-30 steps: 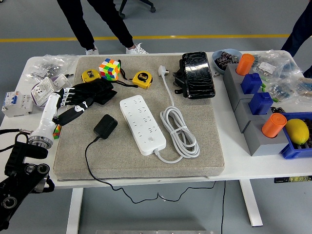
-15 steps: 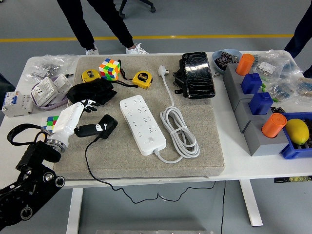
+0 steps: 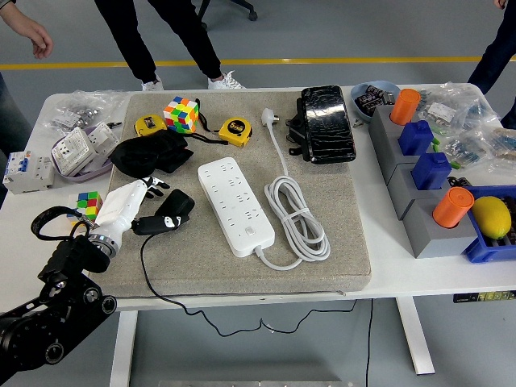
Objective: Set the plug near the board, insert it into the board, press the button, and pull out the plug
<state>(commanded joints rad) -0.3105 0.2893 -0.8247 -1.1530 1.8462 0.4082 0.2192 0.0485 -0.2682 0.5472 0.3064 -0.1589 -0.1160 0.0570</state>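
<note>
A black plug [image 3: 176, 210] with a thin black cord [image 3: 145, 262] lies on the grey mat [image 3: 322, 266], left of the white power board [image 3: 235, 205]. My left hand [image 3: 151, 206], white with black fingers, reaches in from the lower left and is at the plug's left end. Its fingers [image 3: 156, 186] spread above the plug and its thumb lies along the plug's lower left edge. The plug still rests flat on the mat. The board's own white cable [image 3: 298, 219] is coiled to its right. My right arm is out of view.
A black glove [image 3: 149, 153], Rubik's cube [image 3: 181, 113] and two yellow tape measures [image 3: 235, 129] lie behind the plug. A small cube [image 3: 87, 203] sits by my wrist. A black pouch [image 3: 326, 123] and grey blocks [image 3: 419, 201] stand at the right. People stand at the far side.
My left hand has swung right from the table's left edge onto the mat and come up against the plug. The plug and board have not shifted.
</note>
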